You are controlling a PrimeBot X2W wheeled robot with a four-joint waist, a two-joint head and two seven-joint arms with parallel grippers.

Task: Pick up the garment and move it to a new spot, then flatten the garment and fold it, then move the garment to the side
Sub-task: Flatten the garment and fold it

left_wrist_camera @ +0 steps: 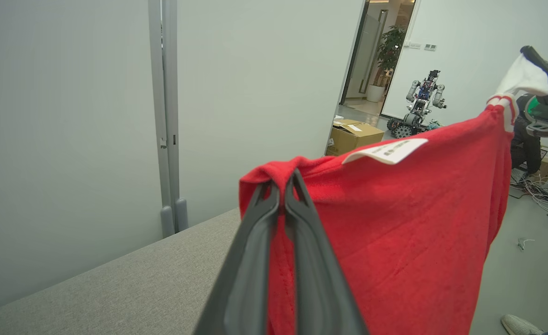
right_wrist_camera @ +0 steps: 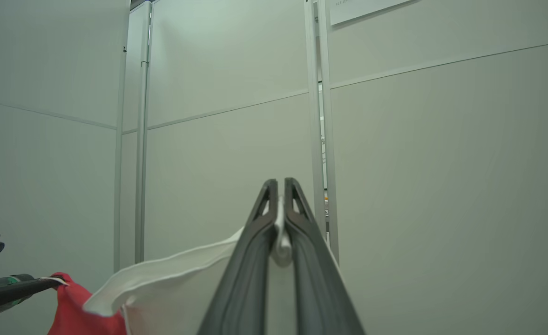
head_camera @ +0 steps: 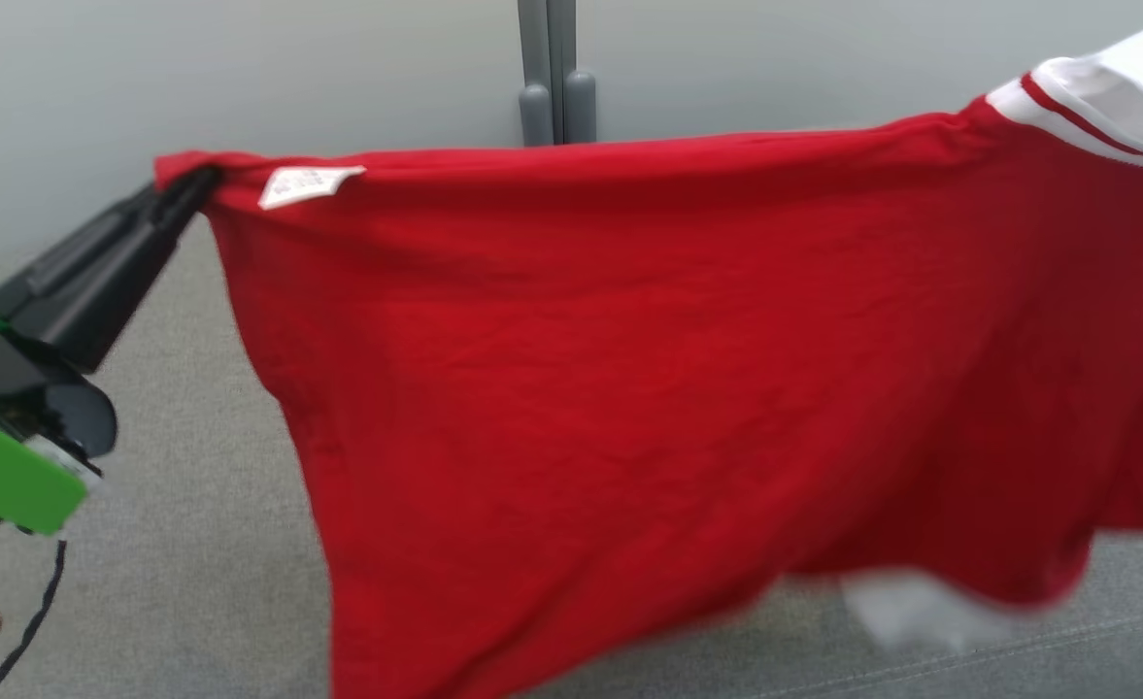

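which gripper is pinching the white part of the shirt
The right gripper, shut on the white edge of the shirt; the left gripper pinches a red corner next to the label.

The garment (head_camera: 629,388) hangs over the table (head_camera: 173,485), in front of the post (head_camera: 555,68). The left gripper (head_camera: 204,183) clamps the garment's left corner, the right gripper (right_wrist_camera: 280,182) its right end.
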